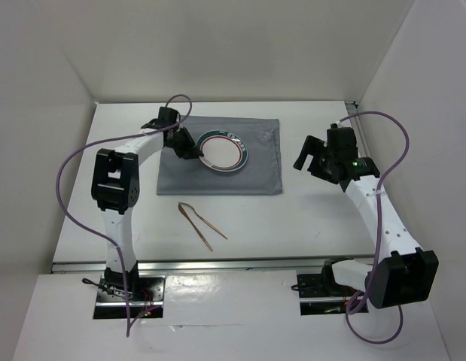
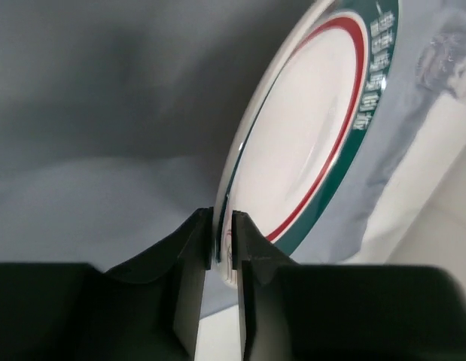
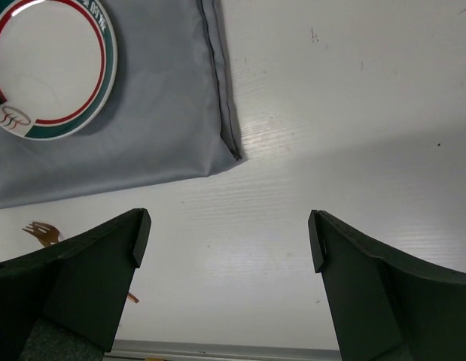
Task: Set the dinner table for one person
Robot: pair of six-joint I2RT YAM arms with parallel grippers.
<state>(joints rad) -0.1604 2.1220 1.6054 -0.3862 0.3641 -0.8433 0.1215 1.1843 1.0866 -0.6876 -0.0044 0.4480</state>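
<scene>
Right now I see the large flat white matte rectangular counter (image 1: 308, 218) carrying everything, with both arm bases at its near edge. Toward the far middle of it lies a grey rectangular fabric cloth (image 1: 255, 173), and near the middle of that cloth is a round white plate with a red ring and a green lettered band around its rim (image 1: 225, 153). My left end effector (image 1: 186, 147) reaches in at the plate's left edge. From the left wrist camera it is narrow (image 2: 223, 226), and the two black fingers (image 2: 191, 263) stand against either face of the plate (image 2: 308, 143), with the rim pinched between them and the cloth (image 2: 89, 113) behind. I cannot tell whether that gripped edge is raised off the fabric. My right end effector (image 1: 306, 159) hangs to the right of the cloth and is apart from it. Its own camera shows it spread wide (image 3: 229, 241) and holding nothing, with bare counter (image 3: 353, 150) below, the cloth's corner (image 3: 165, 113) to one side and the plate (image 3: 48, 68) beyond. Two thin brown wooden utensils (image 1: 184, 207) lie in a V on the counter, on the near side of the cloth and not touching it. One of the utensils shows fork tines (image 3: 41, 231).
</scene>
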